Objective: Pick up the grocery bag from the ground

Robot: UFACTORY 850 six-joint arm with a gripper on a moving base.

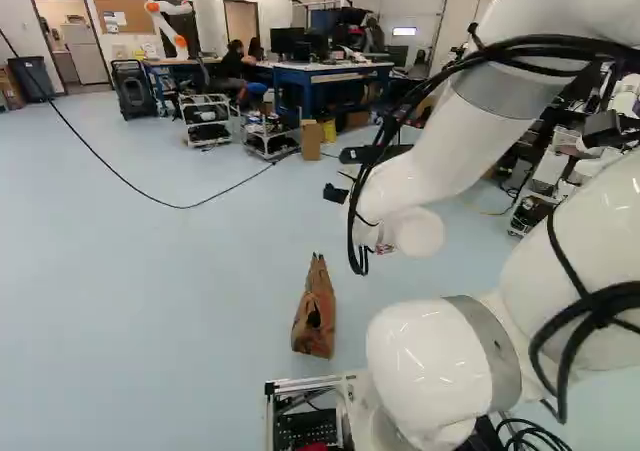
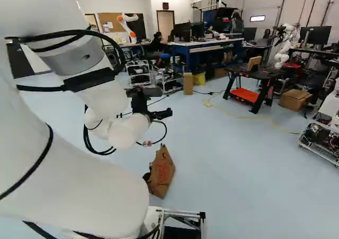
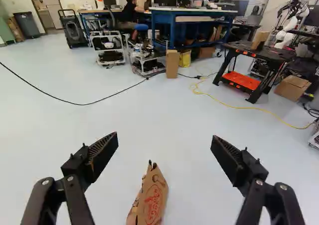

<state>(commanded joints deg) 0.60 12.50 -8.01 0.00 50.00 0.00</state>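
Observation:
My gripper (image 2: 142, 102) is held above the floor, partly hidden by the arm's wrist in the right base view. In the wrist view the gripper (image 3: 164, 142) stands wide open, with nothing held. The brown paper grocery bag (image 3: 153, 200) stands on the floor below and beyond the fingers, within the gap as seen there, and its lower part is cut off. It is narrow and creased, with a pointed top. The left base view shows the whole bag (image 1: 314, 316) upright just ahead of the base, not touched by the gripper.
A black cable (image 3: 82, 104) and a yellow cord (image 3: 234, 107) lie across the floor. Farther off are wheeled racks (image 3: 108, 48), a blue workbench (image 2: 198, 51), a black-and-orange work table (image 2: 259, 80) and cardboard boxes (image 2: 294, 99). Another robot (image 2: 127, 24) stands at the back, another robot (image 2: 286, 43) farther right.

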